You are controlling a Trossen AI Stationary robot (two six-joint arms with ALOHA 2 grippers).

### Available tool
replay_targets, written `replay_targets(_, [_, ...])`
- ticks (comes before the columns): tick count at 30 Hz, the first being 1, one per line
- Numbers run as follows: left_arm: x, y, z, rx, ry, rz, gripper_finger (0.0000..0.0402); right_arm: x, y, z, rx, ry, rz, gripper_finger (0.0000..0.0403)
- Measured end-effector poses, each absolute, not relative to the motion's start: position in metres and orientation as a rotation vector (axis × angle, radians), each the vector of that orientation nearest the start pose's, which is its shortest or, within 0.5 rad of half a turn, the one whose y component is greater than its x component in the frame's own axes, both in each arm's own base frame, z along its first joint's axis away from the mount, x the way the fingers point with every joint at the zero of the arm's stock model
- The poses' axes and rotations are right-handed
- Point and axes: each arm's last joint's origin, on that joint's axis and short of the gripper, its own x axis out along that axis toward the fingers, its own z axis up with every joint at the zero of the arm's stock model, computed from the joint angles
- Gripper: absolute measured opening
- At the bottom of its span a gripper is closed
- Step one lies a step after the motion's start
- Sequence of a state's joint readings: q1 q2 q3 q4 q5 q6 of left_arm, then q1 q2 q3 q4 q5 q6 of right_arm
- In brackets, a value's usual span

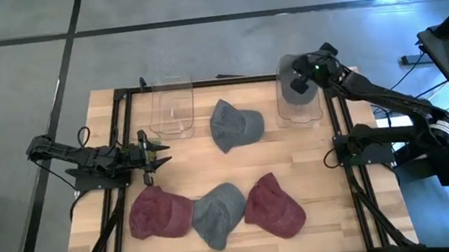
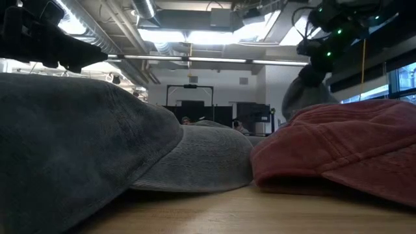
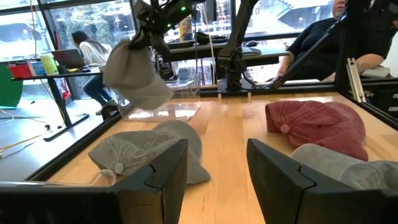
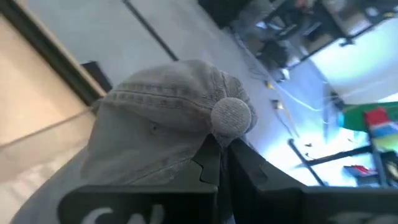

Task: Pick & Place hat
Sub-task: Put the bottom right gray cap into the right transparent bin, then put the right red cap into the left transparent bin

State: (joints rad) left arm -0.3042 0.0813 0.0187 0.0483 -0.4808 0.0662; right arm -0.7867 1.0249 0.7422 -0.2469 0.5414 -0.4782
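My right gripper [image 4: 219, 163] is shut on a grey hat [image 1: 296, 84] and holds it over the right clear bin [image 1: 315, 114] at the table's far right. In the left wrist view this hat [image 3: 134, 71] hangs in the air; the low view shows it [image 2: 300, 94] behind the red hat. Four more hats lie flat on the table: a grey one [image 1: 233, 125] at the centre, and a red one [image 1: 160, 211], a grey one [image 1: 217, 213] and a red one [image 1: 273, 205] along the near edge. My left gripper [image 1: 158, 150] waits open at the left side, touching nothing. My right gripper pinches the grey hat's crown right beside the top button [image 4: 231, 115] between its two fingers [image 4: 208, 165]. It comes from above, pointing more sideways than down. The hat hangs below the fingers, lifted clear of the table and above the bin.
A second clear bin [image 1: 171, 106] stands at the far edge, left of centre. A dark metal frame [image 1: 120, 121] runs round the table. Bare wood [image 1: 296, 156] shows between the central grey hat and the near row. People sit at desks beyond the table.
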Motion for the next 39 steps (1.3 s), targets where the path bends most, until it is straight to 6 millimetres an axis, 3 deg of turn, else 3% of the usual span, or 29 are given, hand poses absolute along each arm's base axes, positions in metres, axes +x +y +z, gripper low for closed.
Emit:
replay_targets(10, [0.098, -0.017, 0.168, 0.073, 0.023, 0.176, 0.016, 0.158, -0.18, 0.265, -0.396, 0.813, -1.054, 0.0016])
replay_targets(22, [0.098, -0.017, 0.168, 0.074, 0.024, 0.176, 0.016, 0.164, -0.19, 0.244, -0.39, 0.949, -1.053, 0.0101])
replay_targets(32, [0.098, -0.017, 0.169, -0.044, 0.003, 0.174, 0.016, 0.149, -0.173, 0.271, -0.306, 0.776, -1.139, 0.0216])
replay_targets(37, [0.098, -0.017, 0.169, -0.051, 0.002, 0.173, 0.016, 0.137, -0.16, 0.286, -0.178, 0.618, -1.187, 0.024])
replay_targets(39, [0.098, -0.017, 0.17, -0.086, -0.012, 0.172, 0.016, 0.136, -0.152, 0.289, -0.147, 0.575, -1.098, 0.0242])
